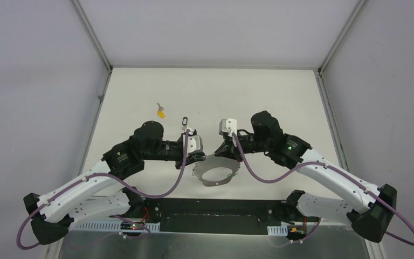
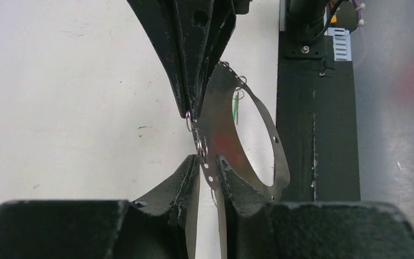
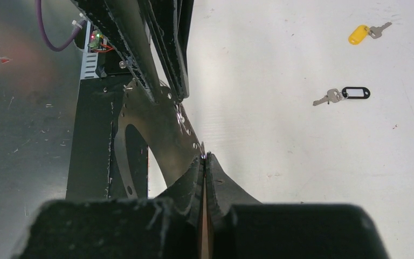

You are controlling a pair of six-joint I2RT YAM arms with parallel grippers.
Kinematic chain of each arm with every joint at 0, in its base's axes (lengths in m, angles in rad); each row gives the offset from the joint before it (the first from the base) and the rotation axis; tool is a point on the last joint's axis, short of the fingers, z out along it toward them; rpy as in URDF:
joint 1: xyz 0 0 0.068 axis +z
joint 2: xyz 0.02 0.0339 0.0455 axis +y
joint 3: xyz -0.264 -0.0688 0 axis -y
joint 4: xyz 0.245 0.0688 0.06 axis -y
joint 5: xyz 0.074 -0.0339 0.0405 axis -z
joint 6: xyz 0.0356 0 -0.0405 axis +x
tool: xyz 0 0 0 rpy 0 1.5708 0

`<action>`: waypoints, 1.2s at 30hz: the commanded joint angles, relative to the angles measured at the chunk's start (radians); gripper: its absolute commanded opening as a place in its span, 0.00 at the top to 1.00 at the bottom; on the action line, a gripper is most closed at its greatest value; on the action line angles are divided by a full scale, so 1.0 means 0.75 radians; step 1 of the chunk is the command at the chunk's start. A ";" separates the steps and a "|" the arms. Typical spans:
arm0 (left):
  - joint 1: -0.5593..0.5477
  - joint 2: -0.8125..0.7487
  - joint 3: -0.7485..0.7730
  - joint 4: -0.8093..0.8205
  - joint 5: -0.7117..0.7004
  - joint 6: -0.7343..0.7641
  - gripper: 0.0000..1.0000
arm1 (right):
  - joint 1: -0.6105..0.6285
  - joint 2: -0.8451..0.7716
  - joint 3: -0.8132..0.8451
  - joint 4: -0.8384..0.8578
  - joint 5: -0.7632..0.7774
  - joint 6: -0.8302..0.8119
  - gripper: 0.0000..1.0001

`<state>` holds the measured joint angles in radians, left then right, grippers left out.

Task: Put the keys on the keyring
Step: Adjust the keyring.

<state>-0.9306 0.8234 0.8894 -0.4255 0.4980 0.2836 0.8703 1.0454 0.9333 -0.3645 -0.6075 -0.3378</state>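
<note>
From above, the keyring sits between the two arms, at their tips. Its long axis runs across the table from the left arm's side to the right arm's side, and its far rim is lifted into the left gripper and the right gripper. Whether the near rim touches the table cannot be told. Two keys lie loose farther out. The yellow-tagged key lies diagonally with its blade pointing away and to the left, and the black-tagged key lies closer to the left gripper. In the left wrist view, the left gripper has its fingers drawn in on both faces of the keyring, which looks like a pinch. The right gripper comes down from above and bites the rim. The green-tagged key hangs on the loop, long axis up and down in this picture, so one key seems to be done. In the right wrist view, the right gripper has its fingers pressed together on the keyring at its edge, and the left gripper straddles the band above. The black-tagged key points its blade toward the keyring, with the yellow-tagged key beyond it. The step in hand is probably steadying the loop — perhaps working at its opening. The next move likely brings the left gripper along the keyring to the right gripper, with both loose keys left lying — the black-tagged one is nearer.
</note>
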 commanded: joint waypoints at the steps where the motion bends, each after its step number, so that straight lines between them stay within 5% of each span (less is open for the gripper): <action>1: -0.019 -0.011 0.068 -0.015 0.006 0.056 0.85 | -0.013 -0.021 0.081 0.067 0.037 0.015 1.00; 5: -0.018 -0.022 0.093 -0.015 -0.059 0.028 0.85 | -0.013 -0.026 0.081 0.066 0.027 0.011 1.00; 11: -0.017 0.031 0.130 -0.014 0.019 0.017 0.63 | -0.013 -0.016 0.090 0.065 0.012 0.005 1.00; 22: -0.041 0.197 0.208 -0.006 0.029 0.128 0.63 | -0.013 -0.009 0.099 0.054 0.002 -0.004 1.00; 36: -0.204 0.174 0.154 0.046 -0.354 0.235 0.60 | -0.013 0.005 0.106 0.072 -0.005 0.023 1.00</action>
<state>-1.0546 0.9752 0.9997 -0.4370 0.3447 0.4145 0.8627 1.0557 0.9592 -0.3637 -0.5884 -0.3378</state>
